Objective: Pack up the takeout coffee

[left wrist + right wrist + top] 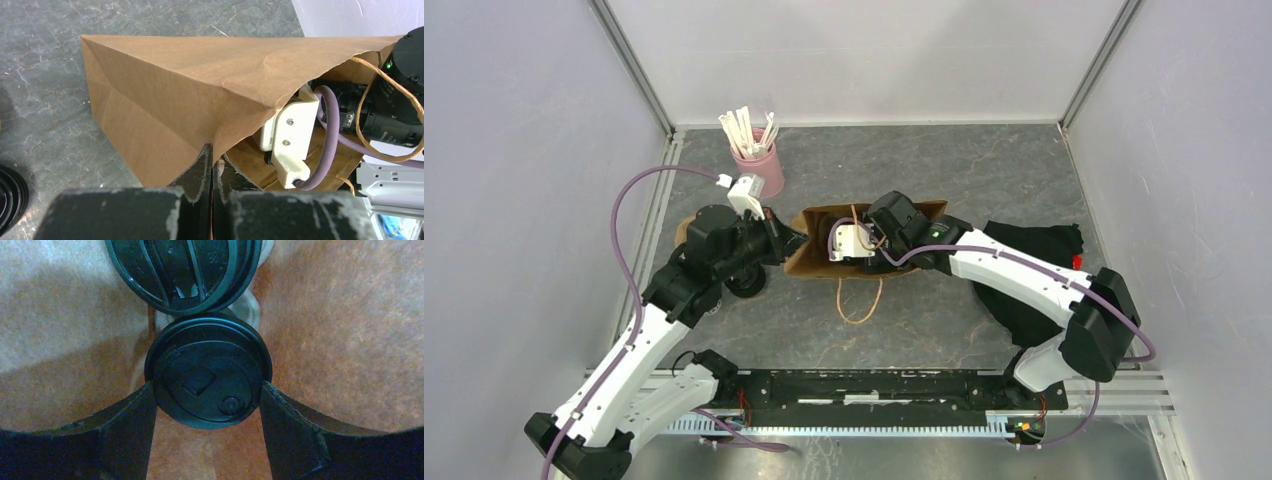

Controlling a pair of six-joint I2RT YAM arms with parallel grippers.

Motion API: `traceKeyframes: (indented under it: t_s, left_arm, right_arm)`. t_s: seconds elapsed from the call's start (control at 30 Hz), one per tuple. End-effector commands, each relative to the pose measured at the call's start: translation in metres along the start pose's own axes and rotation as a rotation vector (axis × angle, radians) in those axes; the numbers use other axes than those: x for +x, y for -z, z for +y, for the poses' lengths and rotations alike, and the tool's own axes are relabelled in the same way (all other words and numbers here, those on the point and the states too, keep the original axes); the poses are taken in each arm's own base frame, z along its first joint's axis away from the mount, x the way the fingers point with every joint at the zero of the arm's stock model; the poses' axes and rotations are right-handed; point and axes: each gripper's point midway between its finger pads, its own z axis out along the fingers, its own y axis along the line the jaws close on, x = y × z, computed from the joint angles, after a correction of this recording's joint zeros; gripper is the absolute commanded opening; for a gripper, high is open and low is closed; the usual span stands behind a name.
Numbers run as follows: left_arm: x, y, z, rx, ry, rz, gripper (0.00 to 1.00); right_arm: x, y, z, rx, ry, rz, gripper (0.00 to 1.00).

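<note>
- left gripper (210, 167): fingers pressed together, pinching the rim of the paper bag (175, 95), which lies mid-table (984, 170);
- right gripper (207, 387): fingers spread, clasping a lidded coffee cup (200, 360) inside the bag;
- second cup (185, 270) touches it.

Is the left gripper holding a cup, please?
No, the left gripper is pinched shut on the rim of the bag and nothing else.
</note>
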Motion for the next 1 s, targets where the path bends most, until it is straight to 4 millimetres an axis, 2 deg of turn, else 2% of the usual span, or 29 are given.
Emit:
traceKeyframes:
  t_s: [0.0, 0.1, 0.17, 0.4, 0.53, 0.67, 0.87, 0.97]
  left_arm:
    - [-0.014, 0.008, -0.017, 0.008, 0.109, 0.012, 0.02]
    - [-0.016, 0.009, -0.023, 0.001, 0.177, 0.036, 0.02]
    - [-0.017, 0.009, -0.028, 0.002, 0.215, 0.063, 0.02]
    - [-0.018, 0.008, -0.058, 0.075, 0.355, 0.178, 0.02]
    - [-0.022, 0.015, -0.057, 0.026, 0.437, 0.175, 0.03]
    - [-0.029, 0.016, -0.055, -0.022, 0.464, 0.161, 0.03]
    - [-0.031, 0.003, -0.050, -0.060, 0.480, 0.168, 0.06]
    - [-0.038, 0.000, -0.046, -0.087, 0.450, 0.156, 0.14]
  right_arm:
    - [-0.001, 0.016, -0.001, -0.030, -0.069, 0.007, 0.00]
    - [-0.009, 0.028, -0.001, -0.035, -0.114, -0.045, 0.00]
    - [-0.013, 0.032, 0.007, -0.075, -0.138, -0.063, 0.00]
    - [0.000, 0.023, 0.052, -0.229, -0.224, -0.017, 0.00]
    - [-0.001, 0.023, 0.073, -0.309, -0.278, -0.021, 0.00]
    - [-0.001, 0.020, 0.085, -0.357, -0.316, -0.014, 0.00]
    - [-0.003, 0.010, 0.097, -0.425, -0.304, -0.004, 0.00]
    - [-0.004, 0.004, 0.099, -0.438, -0.300, 0.001, 0.00]
